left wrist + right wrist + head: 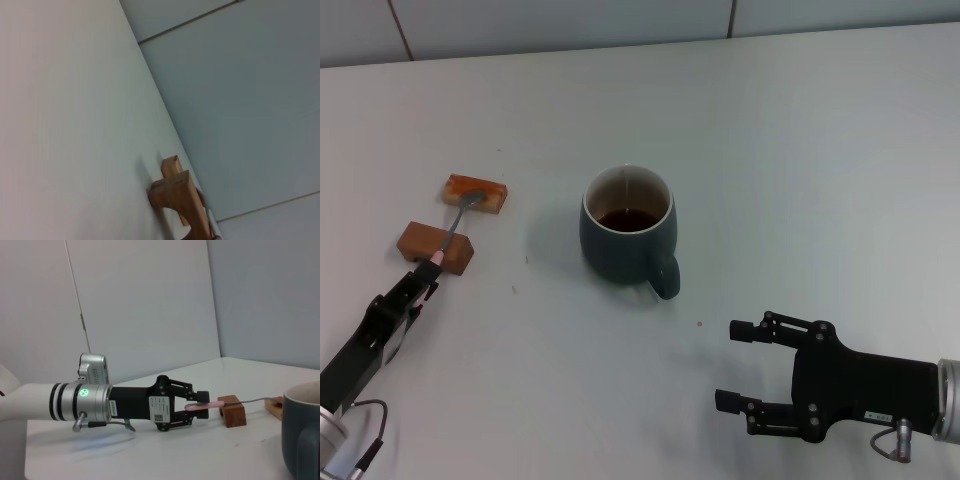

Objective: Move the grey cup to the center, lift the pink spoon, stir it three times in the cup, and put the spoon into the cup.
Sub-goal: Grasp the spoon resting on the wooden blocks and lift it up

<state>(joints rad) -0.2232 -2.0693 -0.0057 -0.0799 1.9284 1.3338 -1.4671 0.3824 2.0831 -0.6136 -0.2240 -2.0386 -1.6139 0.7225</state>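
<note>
Head view, right gripper: nearest item; jaws spread, holding nothing, grey cup ahead of its tips.
Left gripper: jaws around the pink handle tip; clenched or not, cannot tell.
Pink spoon: bridges two wooden blocks, bowl on the farther one, well beyond the jaws. Light, stiff, slim; likely slippery. Grip at handle end.
Grey cup: mid-table, beyond both jaws. Heavy, breakable, holds dark liquid; keep upright.

Glazed ceramic grey cup; wooden blocks; matt table.
</note>
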